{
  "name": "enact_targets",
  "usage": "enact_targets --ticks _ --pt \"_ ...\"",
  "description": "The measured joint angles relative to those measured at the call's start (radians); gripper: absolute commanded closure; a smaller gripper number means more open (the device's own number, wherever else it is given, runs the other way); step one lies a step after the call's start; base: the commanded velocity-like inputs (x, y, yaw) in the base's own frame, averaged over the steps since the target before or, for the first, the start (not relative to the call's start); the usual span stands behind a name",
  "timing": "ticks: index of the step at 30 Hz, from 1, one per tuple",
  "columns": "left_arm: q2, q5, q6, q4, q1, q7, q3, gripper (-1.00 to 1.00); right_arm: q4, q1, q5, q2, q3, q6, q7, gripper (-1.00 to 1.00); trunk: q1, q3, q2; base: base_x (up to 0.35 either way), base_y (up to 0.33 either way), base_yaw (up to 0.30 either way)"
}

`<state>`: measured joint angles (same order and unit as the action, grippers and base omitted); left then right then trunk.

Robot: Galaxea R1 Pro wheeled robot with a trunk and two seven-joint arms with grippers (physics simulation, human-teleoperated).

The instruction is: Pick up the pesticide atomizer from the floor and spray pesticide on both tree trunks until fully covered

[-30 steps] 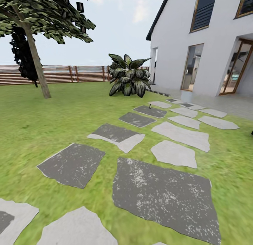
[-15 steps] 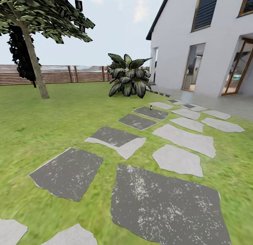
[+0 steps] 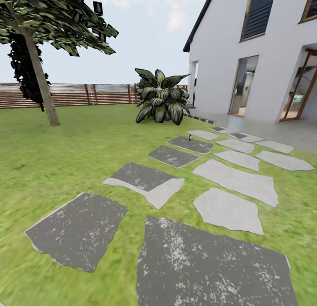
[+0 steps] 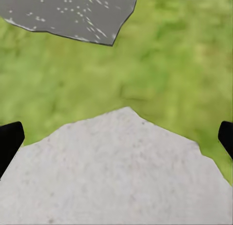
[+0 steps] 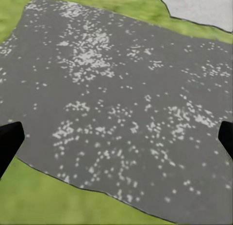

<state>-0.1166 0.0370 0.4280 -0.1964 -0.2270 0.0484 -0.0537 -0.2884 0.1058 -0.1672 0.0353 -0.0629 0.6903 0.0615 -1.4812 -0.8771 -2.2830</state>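
Observation:
A small dark upright thing, apparently the pesticide atomizer (image 3: 189,137), stands far ahead on a dark stepping stone (image 3: 190,144); it is too small to make out in detail. One tree stands at the far left on the lawn, its leaning grey-brown tree trunk (image 3: 39,81) bare below dark foliage. A darker tree (image 3: 25,71) shows behind it by the fence. My left gripper (image 4: 116,140) hangs open over a pale stone and grass, nothing between its black fingertips (image 4: 9,140). My right gripper (image 5: 116,137) is open above a dark speckled stone.
A path of dark and pale stepping stones (image 3: 233,178) runs across the grass toward a white house (image 3: 264,55) with glass doors at the right. A broad-leaved dark shrub (image 3: 162,100) stands beyond the path. A wooden slat fence (image 3: 97,94) closes the lawn's far side.
The whole head view has shifted: the stones have slid down and grown nearer, so the camera has moved forward along the path. Nothing in the garden itself has moved.

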Motion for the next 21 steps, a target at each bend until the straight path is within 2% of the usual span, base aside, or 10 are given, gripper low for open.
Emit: enact_targets --ticks 21 --pt "0.0 0.0 0.001 0.0 0.0 0.0 0.001 -1.0 0.0 0.0 0.0 0.0 0.0 0.0 0.0 -1.0 0.0 0.0 0.0 0.339 0.0 0.0"
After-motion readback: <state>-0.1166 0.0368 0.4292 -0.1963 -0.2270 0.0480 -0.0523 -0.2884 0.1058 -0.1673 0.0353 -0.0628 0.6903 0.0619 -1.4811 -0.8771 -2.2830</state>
